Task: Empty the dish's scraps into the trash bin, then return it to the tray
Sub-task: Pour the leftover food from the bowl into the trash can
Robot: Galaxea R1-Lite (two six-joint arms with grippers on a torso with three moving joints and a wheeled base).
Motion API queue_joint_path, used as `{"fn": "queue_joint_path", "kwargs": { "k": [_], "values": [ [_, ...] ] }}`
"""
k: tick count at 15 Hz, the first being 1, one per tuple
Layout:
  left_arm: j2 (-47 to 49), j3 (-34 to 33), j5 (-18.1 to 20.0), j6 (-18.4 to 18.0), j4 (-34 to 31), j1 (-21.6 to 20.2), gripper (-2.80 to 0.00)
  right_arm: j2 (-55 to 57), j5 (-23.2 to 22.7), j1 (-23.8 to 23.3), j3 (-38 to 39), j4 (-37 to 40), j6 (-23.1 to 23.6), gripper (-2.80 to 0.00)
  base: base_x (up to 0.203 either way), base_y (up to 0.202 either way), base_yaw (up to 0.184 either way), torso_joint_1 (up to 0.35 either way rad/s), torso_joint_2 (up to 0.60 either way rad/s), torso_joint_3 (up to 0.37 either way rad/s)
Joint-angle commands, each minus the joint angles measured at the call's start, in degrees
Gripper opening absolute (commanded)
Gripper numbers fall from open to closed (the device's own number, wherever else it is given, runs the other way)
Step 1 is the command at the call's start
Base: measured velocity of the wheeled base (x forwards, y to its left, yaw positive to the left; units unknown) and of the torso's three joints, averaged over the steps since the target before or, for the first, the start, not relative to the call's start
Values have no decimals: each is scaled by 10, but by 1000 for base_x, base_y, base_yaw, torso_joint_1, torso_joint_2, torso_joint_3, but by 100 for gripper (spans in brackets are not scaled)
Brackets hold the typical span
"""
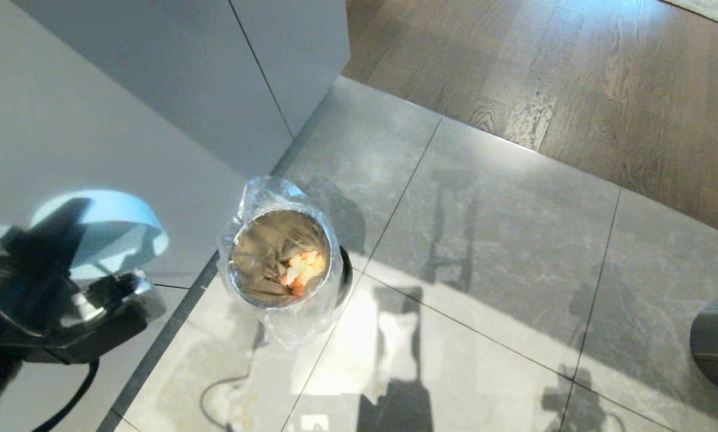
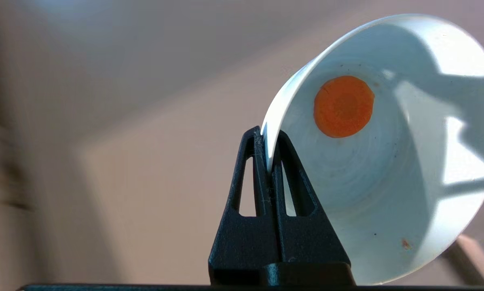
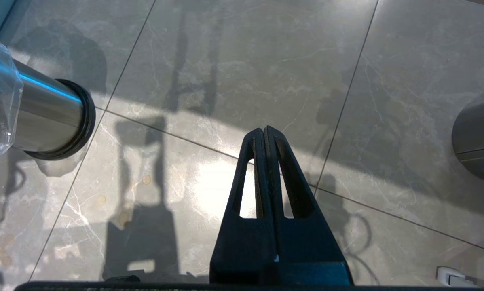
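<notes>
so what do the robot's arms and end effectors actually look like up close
Both are black. The left end effector and the right end effector each have two tapered, pointed fingers with long triangular cut-outs, rising from a broad black base. In the head view the left arm is bulky glossy black with a black cable looping beneath it.

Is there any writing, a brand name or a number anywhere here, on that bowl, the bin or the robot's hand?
None can be read.
The dish, held by its rim in the left hand: plain, only an orange slice stuck inside.
The trash bin and its bag liner: no label shows.
The right hand: bare black plastic.
</notes>
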State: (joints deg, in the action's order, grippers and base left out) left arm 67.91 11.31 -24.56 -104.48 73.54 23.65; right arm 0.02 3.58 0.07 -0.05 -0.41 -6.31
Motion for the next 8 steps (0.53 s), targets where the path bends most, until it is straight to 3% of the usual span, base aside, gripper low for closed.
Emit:
{"fn": "queue_joint_path", "kwargs": {
  "k": [1,5,6,8],
  "values": [
    [35,7,18,-98,51,28,-280,0,0,0,0,0,0,-280,0,0,0,0,0,0],
    [80,6,30,-294,138,84,-280,0,0,0,0,0,0,-280,0,0,0,0,0,0],
    [91,6,41,-324,161,87,-280,0,0,0,0,0,0,-280,0,0,0,0,0,0],
    [91,18,53,-339,164,88,-280,0,0,0,0,0,0,-280,0,0,0,0,0,0]
  ]
}}
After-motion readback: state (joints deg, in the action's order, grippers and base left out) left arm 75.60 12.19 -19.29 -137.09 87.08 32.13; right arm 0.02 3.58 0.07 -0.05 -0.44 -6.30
